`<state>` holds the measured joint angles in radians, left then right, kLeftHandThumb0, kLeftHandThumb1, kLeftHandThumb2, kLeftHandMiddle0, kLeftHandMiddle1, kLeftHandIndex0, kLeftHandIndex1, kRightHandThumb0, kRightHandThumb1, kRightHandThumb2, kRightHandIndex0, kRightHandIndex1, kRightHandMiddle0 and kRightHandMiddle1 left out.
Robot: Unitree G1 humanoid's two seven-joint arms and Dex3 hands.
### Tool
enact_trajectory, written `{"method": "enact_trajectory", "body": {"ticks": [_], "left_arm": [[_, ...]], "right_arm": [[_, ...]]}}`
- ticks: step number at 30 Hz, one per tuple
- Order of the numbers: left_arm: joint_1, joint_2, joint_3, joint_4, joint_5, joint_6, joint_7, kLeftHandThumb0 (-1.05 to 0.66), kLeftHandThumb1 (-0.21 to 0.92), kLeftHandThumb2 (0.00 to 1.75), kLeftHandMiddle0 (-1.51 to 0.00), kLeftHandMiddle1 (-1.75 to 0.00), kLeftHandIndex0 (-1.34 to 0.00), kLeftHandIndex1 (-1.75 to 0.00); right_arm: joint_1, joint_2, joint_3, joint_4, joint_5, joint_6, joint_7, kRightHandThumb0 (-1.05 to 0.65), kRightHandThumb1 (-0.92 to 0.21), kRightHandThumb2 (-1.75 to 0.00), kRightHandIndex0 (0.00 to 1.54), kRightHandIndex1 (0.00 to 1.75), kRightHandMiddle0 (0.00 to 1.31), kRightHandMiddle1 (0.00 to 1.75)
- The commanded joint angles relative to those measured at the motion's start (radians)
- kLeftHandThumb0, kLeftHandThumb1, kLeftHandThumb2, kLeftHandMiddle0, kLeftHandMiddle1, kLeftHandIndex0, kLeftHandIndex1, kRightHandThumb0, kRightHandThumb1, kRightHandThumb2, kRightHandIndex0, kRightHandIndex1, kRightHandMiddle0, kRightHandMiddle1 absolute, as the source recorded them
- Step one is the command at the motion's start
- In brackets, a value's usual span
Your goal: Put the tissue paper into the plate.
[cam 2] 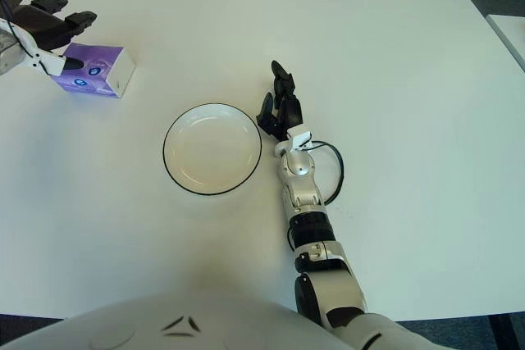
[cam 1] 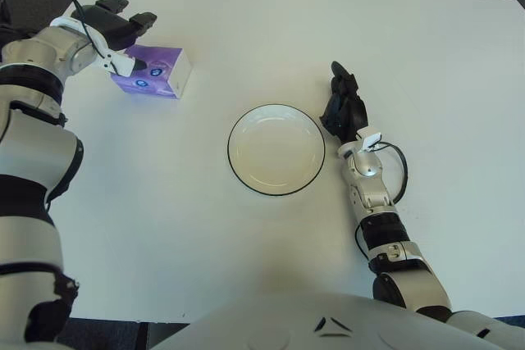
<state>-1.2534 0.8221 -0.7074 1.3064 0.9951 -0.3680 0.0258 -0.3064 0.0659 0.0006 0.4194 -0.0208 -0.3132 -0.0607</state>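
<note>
At the far left of the white table (cam 1: pixel 246 30), the left hand (cam 1: pixel 115 26) is being held at the far-left edge of the purple tissue paper box (cam 1: pixel 156 71), its dark fingers (cam 1: pixel 141 19) spread wide and reaching over the box's left end without being closed on it. The wrist is being bent inward, with the white forearm running back toward the left border of the view and a blue cable looped above it. Whether the palm is being pressed against the box cannot be told. The box is being shown lying flat on the table near its far-left corner, well apart from the plate (cam 1: pixel 276 149).

At the centre, the round white plate with a dark rim is being shown bare, sitting flat on the table.

Just to the right of the plate, the right hand (cam 1: pixel 343 108) is being shown beside the rim, its black fingers extended and relaxed, pointing away from the robot and holding nothing. The right forearm is being stretched straight back from it toward the body, a thin black cable looping at the wrist.
</note>
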Motion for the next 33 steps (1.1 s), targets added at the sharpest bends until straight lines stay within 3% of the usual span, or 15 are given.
{"method": "enact_trajectory", "body": {"ticks": [1,18,33], "left_arm": [[-0.011,0.001,0.023,-0.007,-0.031,-0.007,-0.045,-1.05,0.92,0.78,-0.03,-0.01,0.00,0.00],[0.012,0.004,-0.017,-0.032,0.001,-0.062,-0.072,-1.05,0.92,0.66,0.00,0.00,0.00,0.00],[0.039,-0.003,0.005,-0.039,-0.024,-0.096,-0.039,-1.05,0.92,0.73,0.00,0.00,0.00,0.00]], "right_arm": [[0.100,-0.013,-0.014,0.117,0.003,0.095,0.000,-0.75,-0.92,-1.03,0.17,0.02,0.00,0.37],[0.100,-0.010,-0.016,0.114,0.005,0.100,0.001,-0.76,-0.92,-1.03,0.16,0.01,0.00,0.34],[0.097,-0.008,-0.016,0.119,0.003,0.101,-0.002,-0.76,-0.92,-1.03,0.16,0.01,0.00,0.33]]}}
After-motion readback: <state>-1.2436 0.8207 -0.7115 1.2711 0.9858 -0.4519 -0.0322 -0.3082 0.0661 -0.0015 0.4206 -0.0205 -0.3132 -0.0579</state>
